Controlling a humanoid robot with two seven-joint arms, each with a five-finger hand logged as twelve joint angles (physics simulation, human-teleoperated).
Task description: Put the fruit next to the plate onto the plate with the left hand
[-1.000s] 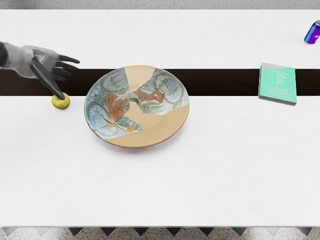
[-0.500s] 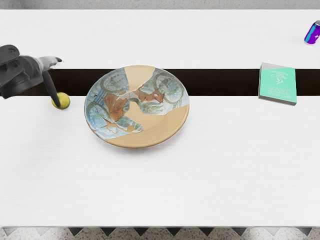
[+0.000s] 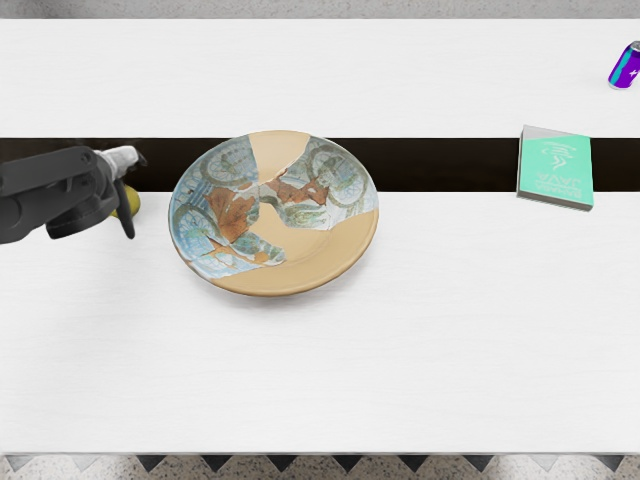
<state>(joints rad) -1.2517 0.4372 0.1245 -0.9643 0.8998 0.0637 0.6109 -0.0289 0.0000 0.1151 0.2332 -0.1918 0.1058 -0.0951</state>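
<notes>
Fruit (image 3: 133,203): at left bench (image 3: 400,350) edge, just beside plate (image 3: 300,278), mostly hidden.
Left robot hand (image 3: 108,185): over fruit; grip cannot tell.

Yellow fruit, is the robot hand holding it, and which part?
It cannot be told. The left robot hand covers most of the yellow fruit beside the plate, hiding any grip.

White table (image 3: 400,340) with painted plate (image 3: 300,278), small yellow fruit (image 3: 133,200), teal book (image 3: 555,168); purple can (image 3: 625,65) at far right
</notes>
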